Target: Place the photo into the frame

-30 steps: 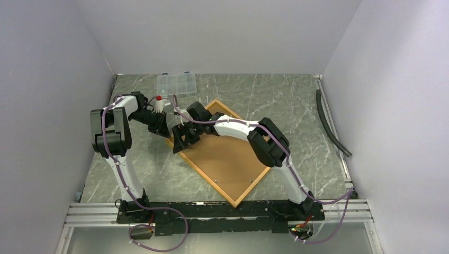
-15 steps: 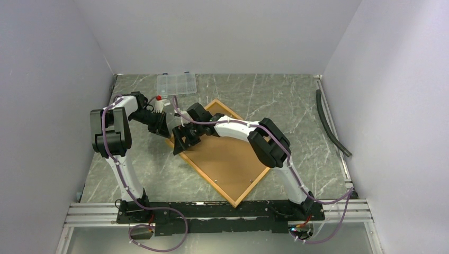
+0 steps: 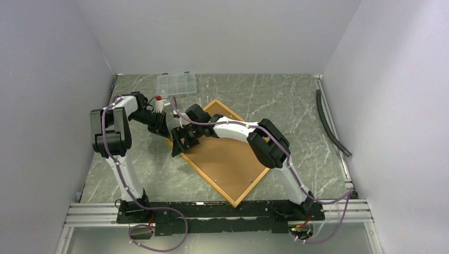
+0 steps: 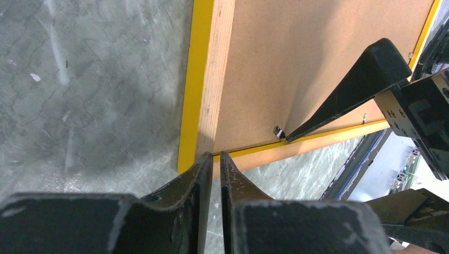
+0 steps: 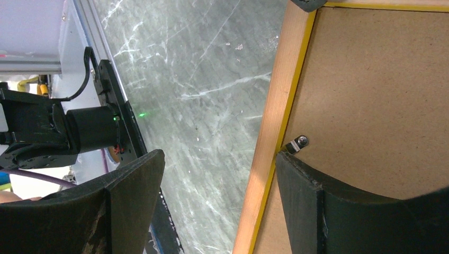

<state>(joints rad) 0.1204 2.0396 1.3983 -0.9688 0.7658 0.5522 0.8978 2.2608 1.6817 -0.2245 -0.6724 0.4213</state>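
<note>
The frame (image 3: 204, 174) lies back up on the table, turned like a diamond, with a brown backing board (image 3: 225, 159) inside it. The photo is hidden. My left gripper (image 3: 165, 129) is shut, and its tips (image 4: 216, 155) rest at the frame's left corner (image 4: 206, 79) with nothing between them. My right gripper (image 3: 179, 144) stands open across the frame's wooden rail (image 5: 275, 116). One finger (image 5: 317, 201) sits on the board (image 5: 381, 95) beside a small metal tab (image 5: 297, 143). The other finger (image 5: 132, 185) hangs over the table outside the frame.
A clear plastic compartment box (image 3: 176, 83) lies at the back left. A small white object with a red top (image 3: 158, 99) stands by the left arm. A black hose (image 3: 331, 124) runs along the right wall. Walls close in three sides.
The right gripper has crept slightly left along the frame's near-left edge. The left gripper and the frame have stayed put.
</note>
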